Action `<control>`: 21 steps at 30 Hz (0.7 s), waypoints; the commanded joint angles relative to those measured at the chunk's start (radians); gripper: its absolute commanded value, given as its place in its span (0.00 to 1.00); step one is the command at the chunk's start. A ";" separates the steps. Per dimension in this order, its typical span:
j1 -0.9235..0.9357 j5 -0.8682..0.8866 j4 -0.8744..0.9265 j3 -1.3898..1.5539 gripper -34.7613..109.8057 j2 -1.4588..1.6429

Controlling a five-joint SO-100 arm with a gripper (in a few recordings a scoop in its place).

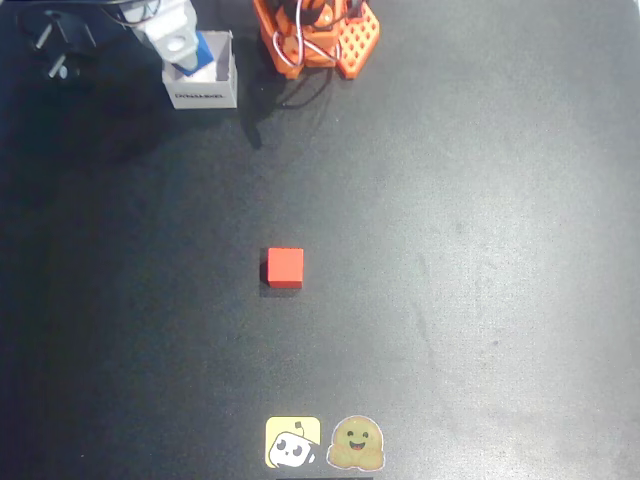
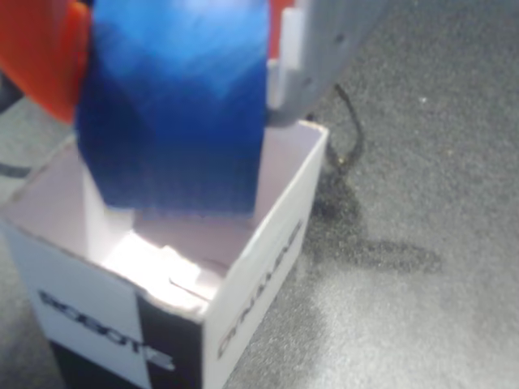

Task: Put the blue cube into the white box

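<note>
Nearest us, the matte bright-blue blue cube hangs between our gripper's opening jaws, partly inside the white box near the table's far-left corner.

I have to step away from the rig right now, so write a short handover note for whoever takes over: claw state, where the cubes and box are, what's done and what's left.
Claw: opening around the blue cube, held over the open top of the white box; in the wrist view the cube's lower part already sits below the box rim.
White box: in the overhead view it stands at the top left of the dark table, beside the arm's orange base.
Red cube: alone mid-table, untouched, not part of the job.
Done: blue cube picked up and carried to the box.
Left: finish opening the claw to drop the cube in, then lift clear.
</note>
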 commanded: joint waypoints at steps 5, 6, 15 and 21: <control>0.005 -0.031 0.044 -0.025 0.37 0.005; 0.003 -0.032 0.041 -0.025 0.37 0.006; -0.161 -0.367 -0.133 -0.127 0.24 0.034; -0.623 -0.383 -0.190 -0.282 0.24 0.023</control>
